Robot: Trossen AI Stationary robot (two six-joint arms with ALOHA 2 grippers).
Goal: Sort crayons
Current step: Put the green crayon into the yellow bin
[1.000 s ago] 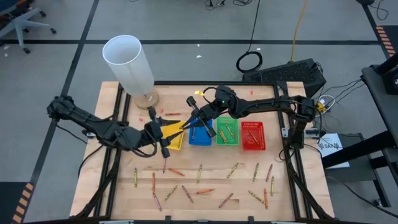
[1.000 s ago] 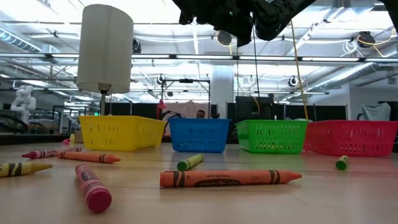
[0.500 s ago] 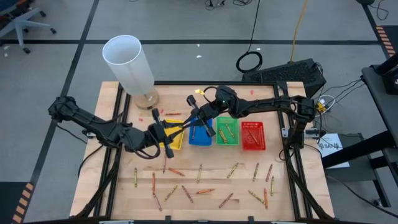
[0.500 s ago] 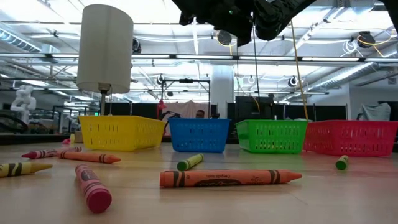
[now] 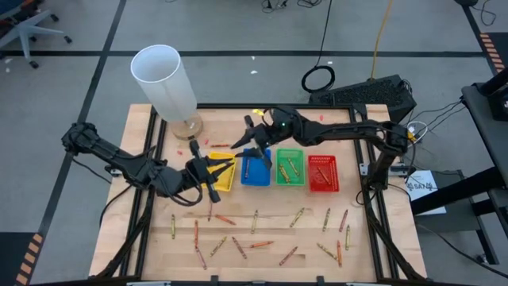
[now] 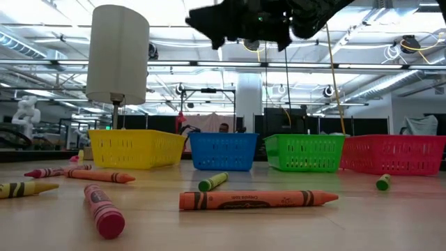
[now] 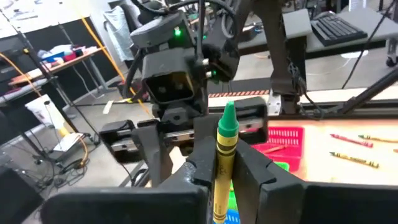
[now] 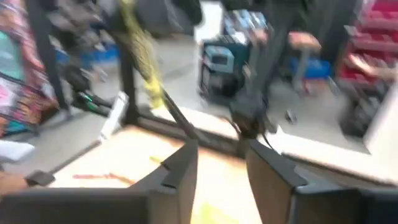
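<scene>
**Tabletop** (image 5: 159,238): from my remote station I see a wooden surface with dark rails along its sides.

**White tube** (image 5: 163,79): a tall cylinder that stands at the far left corner.

**Left arm** (image 5: 119,163): it reaches in from the left edge toward the row of trays.

**Right arm** (image 5: 341,135): it stretches from the right side across the far part of the tabletop.

**Trays**: four stand side by side, just apart. In order they are yellow (image 5: 225,181), blue (image 5: 255,176), green (image 5: 290,168) and red (image 5: 322,173). I see crayons lying in the green and red ones.

**Left claw** (image 5: 222,164): it hangs above the yellow tray, on the side nearest the blue one. Its wrist view shows the two fingers (image 7: 255,168) pressed narrow against a single crayon.

**Right claw** (image 5: 252,147): it is raised above the blue tray, just beside the left claw. I see its fingers (image 8: 180,165) spread apart with nothing between them.

**Held crayon** (image 7: 226,134): it has a green tip and a yellow-green wrapper. It stands upright between the left claw's fingers with the tip clear above them.

**Loose crayons** (image 5: 255,221): red, orange, yellow and green sticks lie scattered over the near half of the tabletop, well apart from the trays. In the low view, an orange one (image 6: 258,200) lies flat in the foreground.
</scene>
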